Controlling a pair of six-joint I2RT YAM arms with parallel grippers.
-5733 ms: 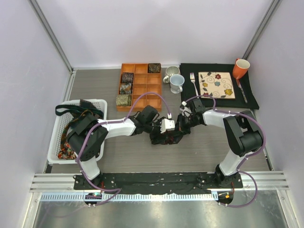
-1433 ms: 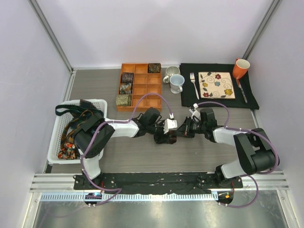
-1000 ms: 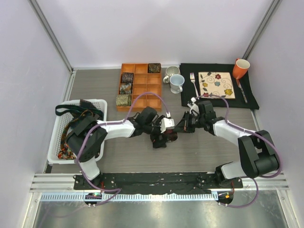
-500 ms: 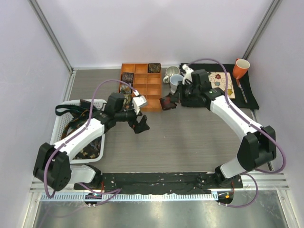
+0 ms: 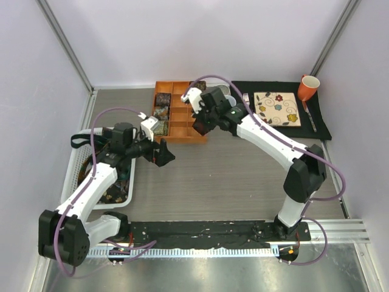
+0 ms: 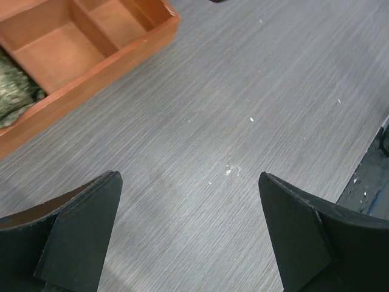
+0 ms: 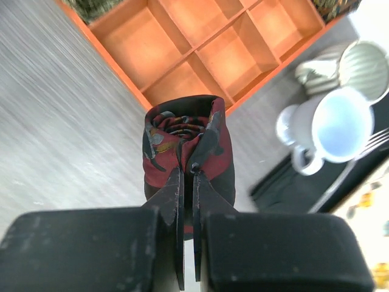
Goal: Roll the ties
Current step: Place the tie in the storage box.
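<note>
Over the orange tray (image 7: 130, 45), the right pincer (image 7: 188, 176) is clamped on a rolled maroon tie (image 7: 182, 140), hanging just above the near compartments. The left pincer (image 6: 188, 182) is spread wide with nothing in it, above bare desk (image 6: 243, 91) by the tray corner. A few rolls (image 5: 162, 99) already sit in the tray, and loose ties (image 5: 111, 194) are left in the white basket (image 5: 68, 182), so I'd say partway done. No readable labels or writing anywhere

White-walled lab enclosure (image 5: 200, 42), aluminium frame (image 5: 65, 47)

One overhead, two downward wrist close-ups.
</note>
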